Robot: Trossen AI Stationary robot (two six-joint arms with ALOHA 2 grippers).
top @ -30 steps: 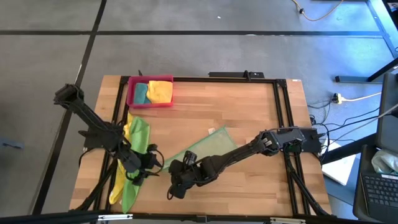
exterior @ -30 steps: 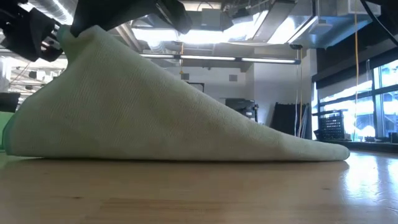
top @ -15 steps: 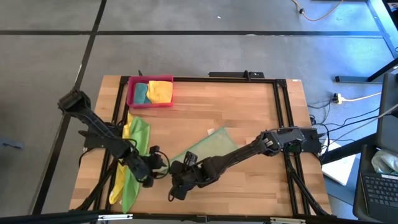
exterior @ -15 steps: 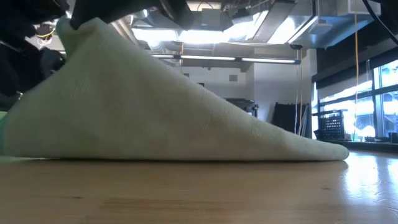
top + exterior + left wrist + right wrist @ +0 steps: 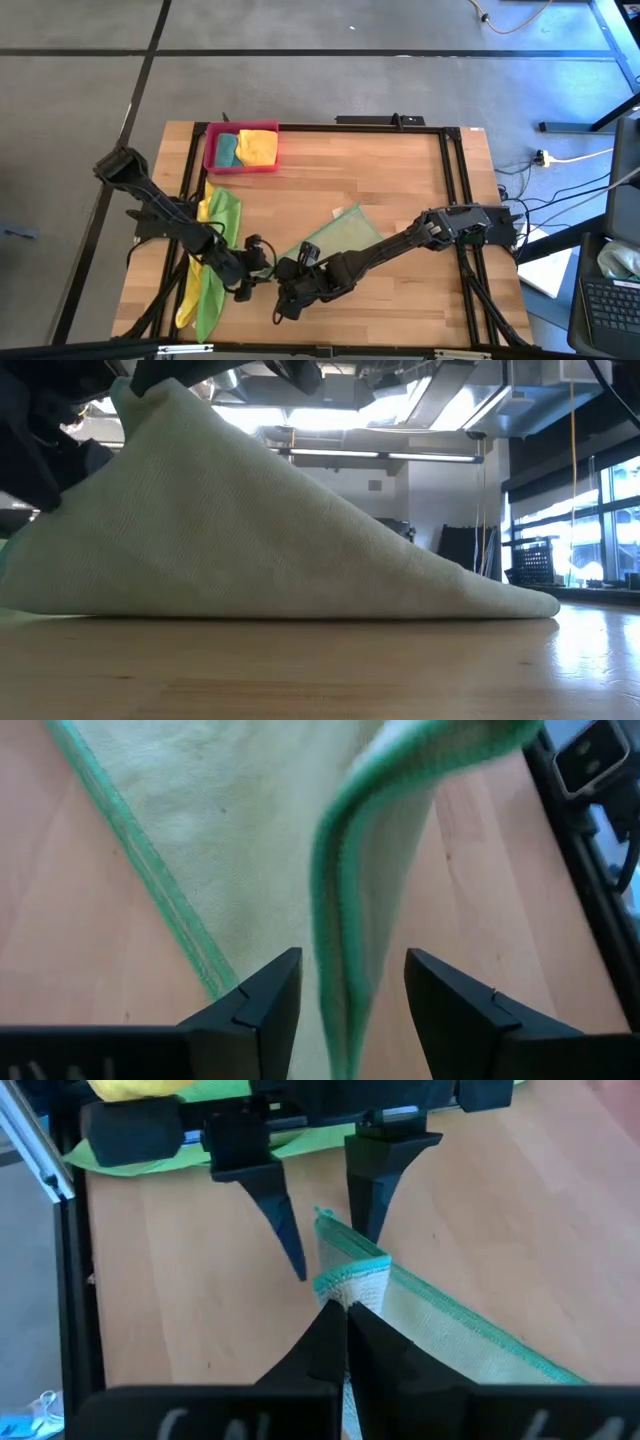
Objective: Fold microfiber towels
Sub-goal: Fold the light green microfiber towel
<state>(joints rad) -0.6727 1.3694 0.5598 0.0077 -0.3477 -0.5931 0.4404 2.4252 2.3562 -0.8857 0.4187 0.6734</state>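
Lifting one corner of the pale olive-green towel (image 5: 335, 232) off the table (image 5: 400, 170), your right gripper (image 5: 283, 290) is clenched tight on that corner, so the cloth is rising like a tent from its far end, which is lying flat on the wood toward 1 o'clock of the grip. That raised corner is likely being held up so the other arm can take it: your left gripper (image 5: 345, 982) is standing at 9 o'clock of the right one with its fingers (image 5: 262, 1000) spread and grasping nothing, the hanging towel edge running down between them without the pads closing. The right wrist view is showing this best, the two left fingers pointing down on either side of the pinched corner just beyond it. The low view is giving you what the high view is not: the slope of the lifted cloth and how much is resting on the wood. The high view alone is placing the rest: a yellow towel (image 5: 192, 275) and a bright green towel (image 5: 222, 215) heaped at the table's 8 o'clock edge, and a pink-red tray (image 5: 210, 152) at 11 o'clock holding a teal towel (image 5: 226, 149) and a second yellow towel (image 5: 258, 146).
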